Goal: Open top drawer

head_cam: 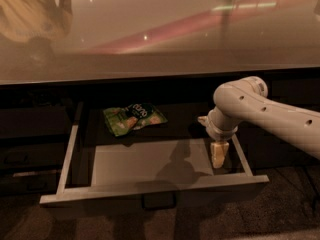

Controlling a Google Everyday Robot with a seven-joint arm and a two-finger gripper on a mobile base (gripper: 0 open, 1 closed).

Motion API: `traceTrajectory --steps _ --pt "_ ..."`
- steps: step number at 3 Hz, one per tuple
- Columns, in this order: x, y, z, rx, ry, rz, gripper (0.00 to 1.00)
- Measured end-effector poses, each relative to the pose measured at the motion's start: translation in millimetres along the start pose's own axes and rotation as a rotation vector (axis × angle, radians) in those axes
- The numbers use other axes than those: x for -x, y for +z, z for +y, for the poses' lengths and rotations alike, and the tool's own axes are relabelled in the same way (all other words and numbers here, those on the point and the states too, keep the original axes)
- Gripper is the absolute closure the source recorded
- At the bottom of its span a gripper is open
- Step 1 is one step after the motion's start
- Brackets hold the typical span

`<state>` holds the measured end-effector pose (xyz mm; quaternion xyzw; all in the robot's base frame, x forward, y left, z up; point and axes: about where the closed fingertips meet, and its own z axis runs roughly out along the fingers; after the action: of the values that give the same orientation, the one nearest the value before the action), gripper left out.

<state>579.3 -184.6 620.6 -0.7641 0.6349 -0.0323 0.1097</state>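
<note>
**Operator:** What's nearest to me?

**Spotter:** The dark speckled floor (280,209). Just beyond it you meet the top drawer (150,186), its pale metal front edge facing you and the small bar handle (159,200) centred below that edge. The drawer stands far out of the cabinet, with its grey bottom and both side rails in plain view. I judge your task nearly or fully done.

**Operator:** And my tool?

**Spotter:** Your tool (219,155) hangs tip-down inside the drawer, at the right end, close to the right rail and just behind the front panel. That spot suits a pull from inside against the front, not a grip on the handle. It is wide open, but I cannot tell whether it touches the panel. The pale arm (270,111) comes in from the right, bent over the rail, so you have a straight way up and out.

**Operator:** Anything inside to mind?

**Spotter:** A green snack bag (134,118) lies flat near the back left, well apart from your tool. It looks light, so a sharp tug could slide it.

**Operator:** Farther back?

**Spotter:** The glossy table (165,39) overhangs the cabinet. Lift with care under its edge.
</note>
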Motion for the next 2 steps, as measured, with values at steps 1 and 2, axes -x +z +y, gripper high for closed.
traceTrajectory --steps 1,2 --pt "-3 9 32 0.010 0.028 0.081 0.00" --pt "-5 18 57 0.029 0.058 0.132 0.00"
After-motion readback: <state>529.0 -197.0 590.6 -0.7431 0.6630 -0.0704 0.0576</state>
